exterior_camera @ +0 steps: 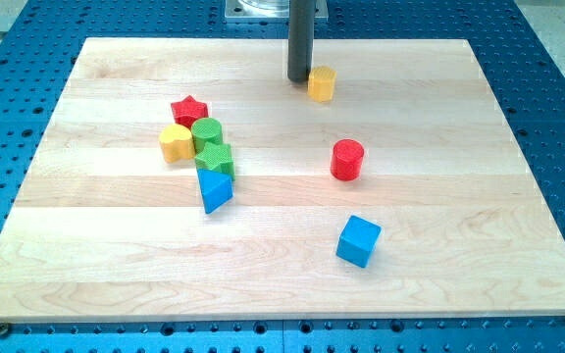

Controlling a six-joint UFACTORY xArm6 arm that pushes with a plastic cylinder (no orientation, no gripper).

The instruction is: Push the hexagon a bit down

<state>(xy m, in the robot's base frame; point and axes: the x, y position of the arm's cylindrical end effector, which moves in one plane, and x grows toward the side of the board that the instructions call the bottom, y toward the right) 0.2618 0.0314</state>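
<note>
The yellow hexagon (322, 84) lies near the view's top, a little right of centre, on the wooden board (439, 245). My tip (299, 79) rests on the board just left of the hexagon, touching or nearly touching its left side. The dark rod rises straight up from there to the view's top.
A cluster sits left of centre: a red star (190, 109), a yellow block (176, 143), a green cylinder (207, 132), a green block (215, 159) and a blue triangle (214, 189). A red cylinder (347, 160) and a blue cube (358, 240) lie right of centre.
</note>
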